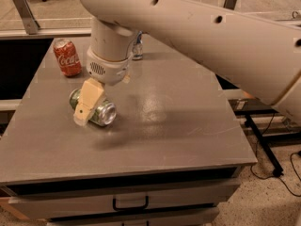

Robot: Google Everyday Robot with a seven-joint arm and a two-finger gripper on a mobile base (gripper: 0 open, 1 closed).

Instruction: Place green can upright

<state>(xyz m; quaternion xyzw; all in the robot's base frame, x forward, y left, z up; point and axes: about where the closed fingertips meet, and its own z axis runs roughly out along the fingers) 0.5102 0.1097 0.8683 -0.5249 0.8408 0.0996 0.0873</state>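
Note:
The green can (pixel 104 113) lies on its side on the grey table (pixel 169 121), left of the middle, with its silver end facing front right. My gripper (pixel 86 108) hangs down from the big white arm (pixel 110 55). Its tan tip sits right over the can's middle and covers part of the green label. It is open and does not grip the can.
A red Coca-Cola can (pixel 67 57) stands upright at the back left of the table. A silver-and-blue can (pixel 137 46) stands at the back, partly hidden behind the arm. A drawer with a black handle (pixel 130 203) is below the front edge. Cables lie on the floor at the right.

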